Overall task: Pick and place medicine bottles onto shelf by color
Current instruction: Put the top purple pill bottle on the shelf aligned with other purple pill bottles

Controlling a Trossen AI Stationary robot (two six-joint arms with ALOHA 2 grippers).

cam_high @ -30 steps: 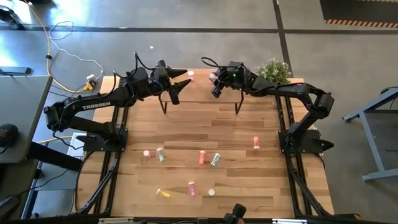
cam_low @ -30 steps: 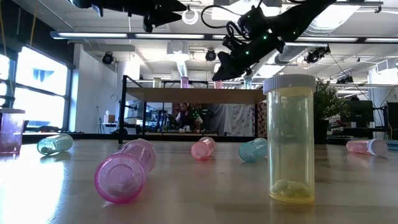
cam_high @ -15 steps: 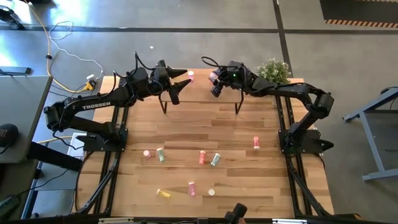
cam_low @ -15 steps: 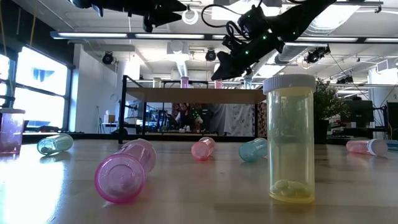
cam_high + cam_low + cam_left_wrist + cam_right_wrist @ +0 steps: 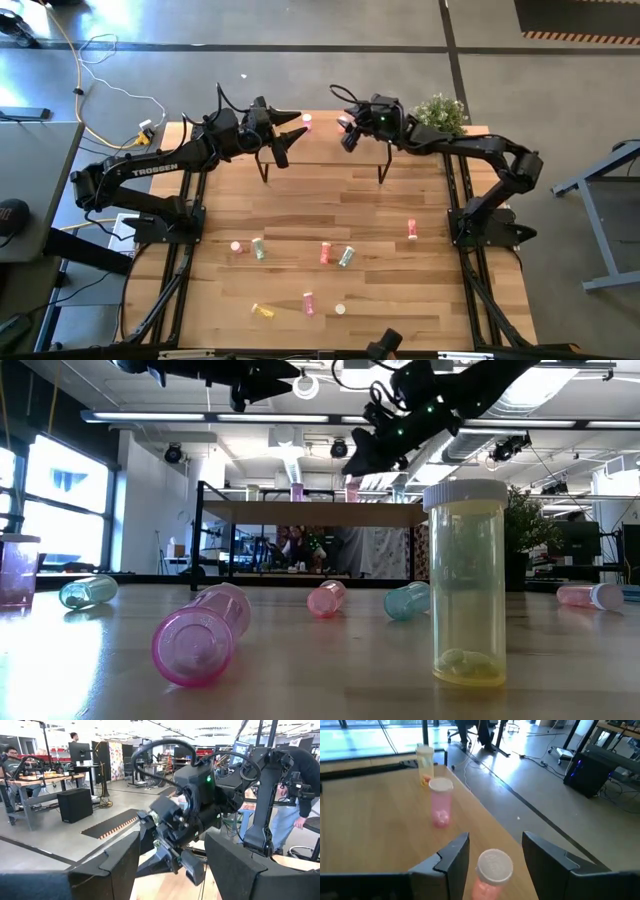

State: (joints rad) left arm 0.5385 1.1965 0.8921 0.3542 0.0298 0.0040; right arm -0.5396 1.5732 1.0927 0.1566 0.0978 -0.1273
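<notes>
The shelf (image 5: 322,150) stands at the table's far middle. On it stand a pink bottle (image 5: 494,870), a second pink bottle (image 5: 440,802) and a yellow bottle (image 5: 424,762). My right gripper (image 5: 495,839) is open above the shelf's far edge (image 5: 346,132). Its fingers stand on either side of the nearest pink bottle's white cap without touching it. My left gripper (image 5: 172,840) is open and empty above the shelf's left part (image 5: 293,128), facing the right arm. Several bottles lie on the tabletop nearer the front, among them a red-orange one (image 5: 325,253).
A potted plant (image 5: 440,112) stands at the far right corner. A yellow bottle (image 5: 466,580) stands upright near the front edge, and a pink one (image 5: 200,635) lies beside it. The upright yellow bottle has a white cap (image 5: 340,309) on. The shelf's thin legs (image 5: 265,172) stand below both grippers.
My right gripper has risen a little above the shelf. The bottles on the shelf stand as before.
</notes>
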